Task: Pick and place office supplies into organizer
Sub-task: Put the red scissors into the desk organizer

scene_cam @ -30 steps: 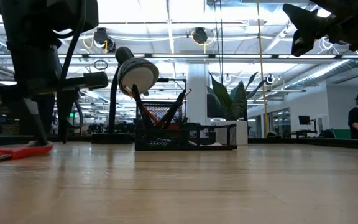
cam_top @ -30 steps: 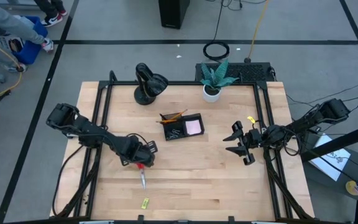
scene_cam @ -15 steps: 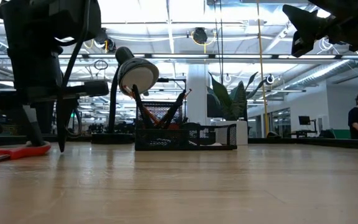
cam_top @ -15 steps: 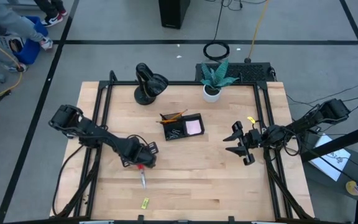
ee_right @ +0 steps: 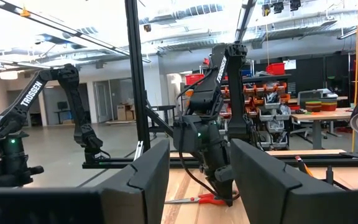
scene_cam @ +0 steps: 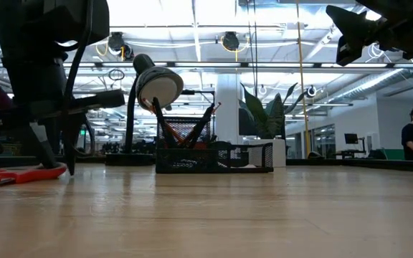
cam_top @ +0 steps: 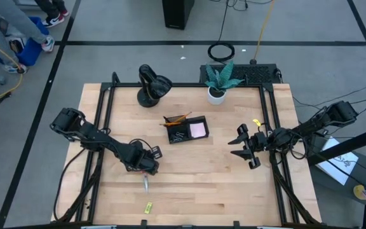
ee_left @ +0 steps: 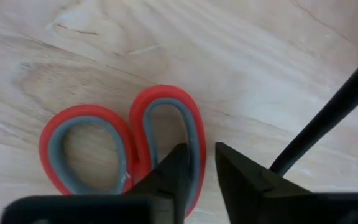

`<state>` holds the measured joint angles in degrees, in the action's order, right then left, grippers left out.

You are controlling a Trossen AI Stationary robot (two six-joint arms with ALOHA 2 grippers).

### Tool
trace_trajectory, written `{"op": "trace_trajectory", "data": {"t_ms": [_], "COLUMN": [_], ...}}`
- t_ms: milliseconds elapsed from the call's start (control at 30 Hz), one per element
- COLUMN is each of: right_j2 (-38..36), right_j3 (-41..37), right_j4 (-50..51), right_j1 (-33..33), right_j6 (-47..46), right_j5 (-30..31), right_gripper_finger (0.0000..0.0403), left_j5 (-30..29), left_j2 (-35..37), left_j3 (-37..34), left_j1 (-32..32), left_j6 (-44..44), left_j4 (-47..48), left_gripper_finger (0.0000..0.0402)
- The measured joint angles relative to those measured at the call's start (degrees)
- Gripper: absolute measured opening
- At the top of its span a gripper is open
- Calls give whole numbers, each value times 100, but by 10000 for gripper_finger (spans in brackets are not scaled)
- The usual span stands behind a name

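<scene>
The left gripper (cam_top: 147, 169) is down at the table (cam_top: 196, 172) on the red scissors (cam_top: 145, 180), one finger inside a handle loop (ee_left: 166, 134) and the other outside it, jaws narrowly apart around that loop's rim; whether they pinch it I cannot tell. The scissors lie flat near the front left, with a small yellow-green piece (cam_top: 149, 207) nearer the front edge. At the middle sits the organizer (cam_top: 186, 129) holding pencils (cam_top: 178, 119) and a pink pad (cam_top: 198, 130), and at the right the right gripper (cam_top: 244, 145) hangs above the table, jaws spread, empty.
</scene>
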<state>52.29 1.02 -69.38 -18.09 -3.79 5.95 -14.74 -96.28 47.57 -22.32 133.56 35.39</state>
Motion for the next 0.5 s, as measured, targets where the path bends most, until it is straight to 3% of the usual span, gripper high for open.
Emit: {"op": "trace_trajectory", "data": {"t_ms": [200, 400, 500], "right_j2": [0, 0, 0], "right_j3": [0, 0, 0], "right_j4": [2, 2, 2], "right_j1": [0, -1, -2], "right_j6": [0, 0, -2], "right_j5": [-2, -1, 0], "right_gripper_finger": [160, 160, 160], "left_j5": [-43, -57, -61], "left_j2": [-1, -9, -10], "left_j3": [0, -7, -4], "left_j1": [3, 4, 5], "left_j6": [-72, -162, -147], "left_j4": [-15, -160, -170], "left_gripper_finger": [13, 42, 34]}}
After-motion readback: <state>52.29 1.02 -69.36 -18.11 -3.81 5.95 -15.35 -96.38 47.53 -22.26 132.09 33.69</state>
